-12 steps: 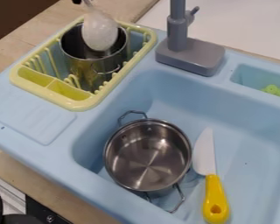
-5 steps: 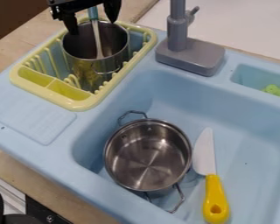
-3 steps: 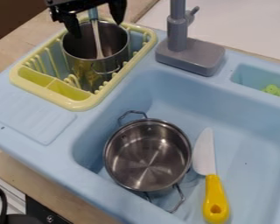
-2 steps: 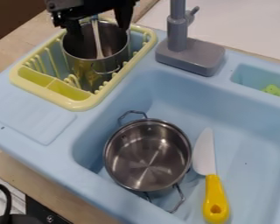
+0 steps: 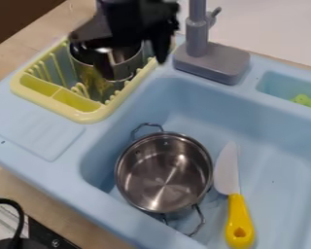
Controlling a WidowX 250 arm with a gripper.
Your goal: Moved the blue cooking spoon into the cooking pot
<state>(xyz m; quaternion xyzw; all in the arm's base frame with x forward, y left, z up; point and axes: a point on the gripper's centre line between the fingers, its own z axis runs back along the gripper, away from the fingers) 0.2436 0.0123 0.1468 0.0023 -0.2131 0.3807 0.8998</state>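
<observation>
At upper left, my tool (image 5: 135,68) hangs with fingers spread over the pot (image 5: 90,78), which the yellow rack (image 5: 87,117) probably keeps steady.

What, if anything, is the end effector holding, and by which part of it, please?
Nothing appears held: the end effector has its fingers spread apart over the dish rack.

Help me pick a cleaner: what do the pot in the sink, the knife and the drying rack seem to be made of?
Sink pot: shiny metal, probably stainless steel, from its silvery, streaked reflections. Knife: likely plastic, with a smooth yellow handle and a whitish, duller blade. Drying rack: apparently moulded plastic, by its even yellow colour and rounded edges.
</observation>
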